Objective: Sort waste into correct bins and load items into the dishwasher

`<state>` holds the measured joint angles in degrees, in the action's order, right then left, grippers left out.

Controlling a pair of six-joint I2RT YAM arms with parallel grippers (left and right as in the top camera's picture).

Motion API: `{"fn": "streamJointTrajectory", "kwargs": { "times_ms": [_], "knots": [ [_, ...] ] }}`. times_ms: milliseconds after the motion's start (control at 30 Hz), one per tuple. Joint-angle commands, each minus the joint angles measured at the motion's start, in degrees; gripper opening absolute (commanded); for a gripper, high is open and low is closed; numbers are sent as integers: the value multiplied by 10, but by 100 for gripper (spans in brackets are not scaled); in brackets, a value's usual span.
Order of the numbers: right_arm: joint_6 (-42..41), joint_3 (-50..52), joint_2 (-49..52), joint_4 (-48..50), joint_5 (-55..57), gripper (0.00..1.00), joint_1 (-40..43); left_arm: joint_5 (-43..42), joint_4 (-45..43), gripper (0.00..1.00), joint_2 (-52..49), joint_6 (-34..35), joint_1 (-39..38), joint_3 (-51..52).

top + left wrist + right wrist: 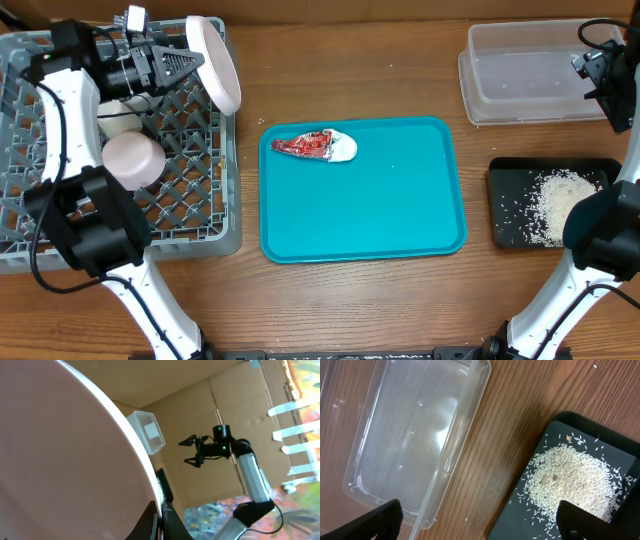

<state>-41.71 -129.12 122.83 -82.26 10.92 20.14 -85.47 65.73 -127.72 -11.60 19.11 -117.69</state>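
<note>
My left gripper (196, 62) is shut on the rim of the large white plate (215, 62) and holds it on edge over the far right corner of the grey dish rack (190, 200). In the left wrist view the plate (65, 450) fills the left half. A pinkish-white bowl (133, 158) and a white cup (120, 122) sit in the rack. The red wrapper with white napkin (318, 146) lies on the teal tray (400, 200). Rice (560, 200) lies in the black tray (505, 215). My right gripper (477, 520) is open and empty above the gap between the clear tub (410, 435) and the black tray (520, 510).
The clear tub (530, 70) stands at the far right, with the black tray in front of it. A few rice grains lie on the wood (595, 366). A cardboard wall (225, 405) stands behind the table. The metal bowl is not in view.
</note>
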Motion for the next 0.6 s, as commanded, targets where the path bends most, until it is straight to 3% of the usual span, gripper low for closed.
{"fn": "streamJointTrajectory", "kwargs": {
  "times_ms": [0,400,567],
  "knots": [
    [4,-14,-22,2,9,100,-1,-47,-7,5,-11,-26,-3,-4],
    [4,-14,-22,2,9,100,-1,-31,-13,4,8,16,13,-7],
    [4,-14,-22,2,9,100,-1,64,-13,4,45,69,19,-15]
  ]
}}
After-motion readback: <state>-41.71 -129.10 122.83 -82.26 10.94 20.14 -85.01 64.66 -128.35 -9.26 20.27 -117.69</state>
